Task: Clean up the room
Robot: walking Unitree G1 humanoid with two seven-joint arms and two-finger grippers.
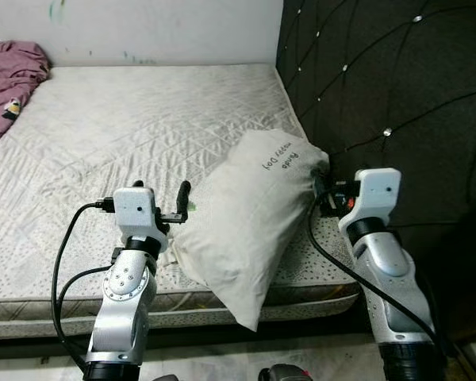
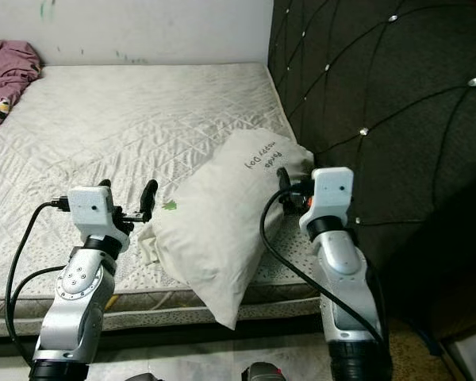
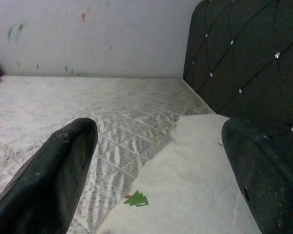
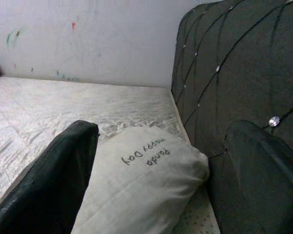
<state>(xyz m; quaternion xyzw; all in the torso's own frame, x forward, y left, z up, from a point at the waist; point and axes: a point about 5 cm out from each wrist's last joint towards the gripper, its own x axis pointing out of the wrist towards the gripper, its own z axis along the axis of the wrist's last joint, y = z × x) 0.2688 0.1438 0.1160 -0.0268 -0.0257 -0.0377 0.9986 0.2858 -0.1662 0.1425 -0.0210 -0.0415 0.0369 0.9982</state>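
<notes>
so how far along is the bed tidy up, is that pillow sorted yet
Not sorted yet. The pillow lies askew on the mattress, one corner hanging over the edge, its top by the headboard. In hand: the left claw and right claw sit open at either side of it, neither gripping. Left to do: square the pillow and deal with the maroon blanket bunched at the far corner.

1. The purple blanket (image 1: 8,83) is cut off by the head view's left edge.
2. The pillow (image 1: 250,214) hides part of the mattress (image 1: 127,127) beneath.
3. The pillow's small handwriting is hard to read.
</notes>
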